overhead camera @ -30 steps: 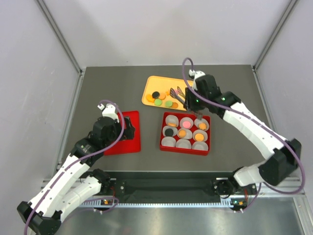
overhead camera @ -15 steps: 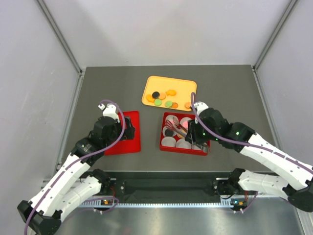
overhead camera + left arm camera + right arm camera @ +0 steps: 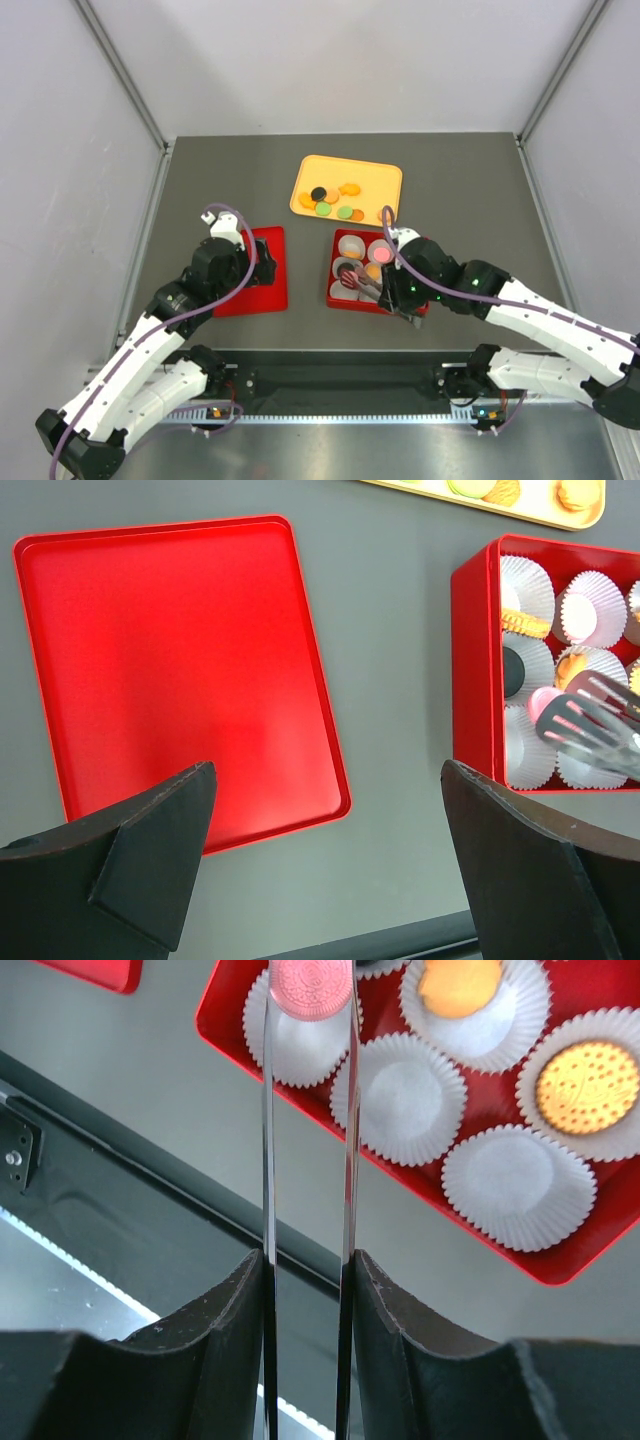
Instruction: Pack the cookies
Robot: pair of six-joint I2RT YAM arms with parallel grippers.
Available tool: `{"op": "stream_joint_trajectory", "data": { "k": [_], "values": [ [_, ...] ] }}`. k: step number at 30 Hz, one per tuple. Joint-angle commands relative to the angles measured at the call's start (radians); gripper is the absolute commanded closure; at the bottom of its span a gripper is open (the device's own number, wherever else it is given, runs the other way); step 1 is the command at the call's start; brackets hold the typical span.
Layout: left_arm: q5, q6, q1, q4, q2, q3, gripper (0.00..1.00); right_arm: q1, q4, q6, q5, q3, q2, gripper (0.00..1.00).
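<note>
My right gripper [image 3: 308,1260] is shut on a pair of metal tongs [image 3: 268,1160]. The tong tips pinch a pink cookie [image 3: 311,985] above a white paper cup at the near-left corner of the red box [image 3: 560,1270]. Other cups in the box hold orange cookies [image 3: 585,1072], and some cups [image 3: 398,1098] are bare. In the top view the right gripper [image 3: 390,290] hangs over the box [image 3: 332,288]. More cookies [image 3: 330,201] lie on the yellow tray [image 3: 375,175]. My left gripper [image 3: 325,770] is open with nothing in it, near the flat red lid [image 3: 170,670].
The red lid [image 3: 255,272] lies left of the box on the grey table. A black cookie [image 3: 512,672] sits in a left-hand cup. The tongs [image 3: 590,720] reach over the box. The table's front rail runs close below the box.
My right arm swung back from the yellow tray to the near-left part of the red box, carrying the tongs and the pink cookie. The left arm has stayed still.
</note>
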Motion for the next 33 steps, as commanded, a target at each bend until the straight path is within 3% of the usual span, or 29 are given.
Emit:
{"op": "stream_joint_trajectory", "data": {
  "k": [1,33],
  "values": [
    [-0.005,-0.007,-0.003,0.017,-0.003,0.001,0.01,0.020,0.058,0.032,-0.026,-0.011,-0.024,0.68],
    [0.000,-0.006,-0.003,0.017,-0.001,0.001,0.01,0.048,0.069,0.048,-0.041,-0.033,-0.005,0.62]
  ]
}}
